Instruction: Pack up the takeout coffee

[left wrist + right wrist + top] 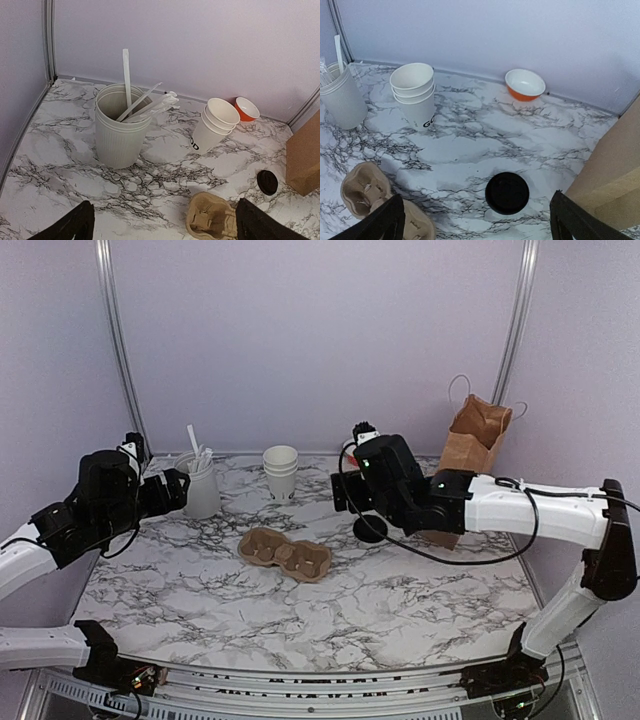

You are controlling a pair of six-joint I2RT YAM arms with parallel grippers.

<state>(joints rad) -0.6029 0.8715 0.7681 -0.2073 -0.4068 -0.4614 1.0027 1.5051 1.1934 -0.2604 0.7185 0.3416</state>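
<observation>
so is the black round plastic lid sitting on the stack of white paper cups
No, the black lid lies flat on the marble table, apart from the open-topped cup stack.

I find the utensil holder (203, 492) at the desk's (400, 610) rear left, with utensils standing in it. The stack of cups (281, 472) stands to its right. The cup carrier (286, 553) lies in front of the stack. A round lid (370, 530) sits right of the carrier, beside the paper bag (470, 445). A bowl (525, 84) sits behind the lid, by the back wall.
</observation>
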